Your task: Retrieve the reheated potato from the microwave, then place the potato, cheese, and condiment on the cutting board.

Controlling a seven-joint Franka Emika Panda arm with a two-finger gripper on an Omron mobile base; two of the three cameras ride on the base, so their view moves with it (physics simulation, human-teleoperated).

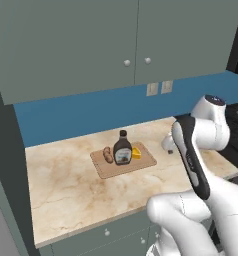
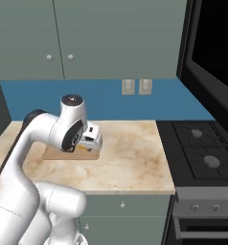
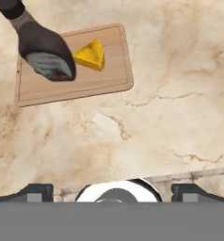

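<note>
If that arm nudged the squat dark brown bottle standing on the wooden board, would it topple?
Probably not easily. The squat dark brown bottle looks wide-bodied with a narrow neck, so likely stable. It stands upright on the light wooden cutting board, a flat base. A push near the cap could still tip it.

cutting board mostly behind arm, condiment cap cropped

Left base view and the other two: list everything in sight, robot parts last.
cutting board: one, light brown wood, on the counter.
potato: one, tan-brown, on the board's left part.
condiment: one, dark brown bottle, upright mid-board.
cheese: one, yellow wedge, on the board right of the bottle.
counter: one, beige marble.
cabinets: grey-green, above.
stove: one, black, right of the counter.
gripper: one, jaws open, above bare counter.
</note>
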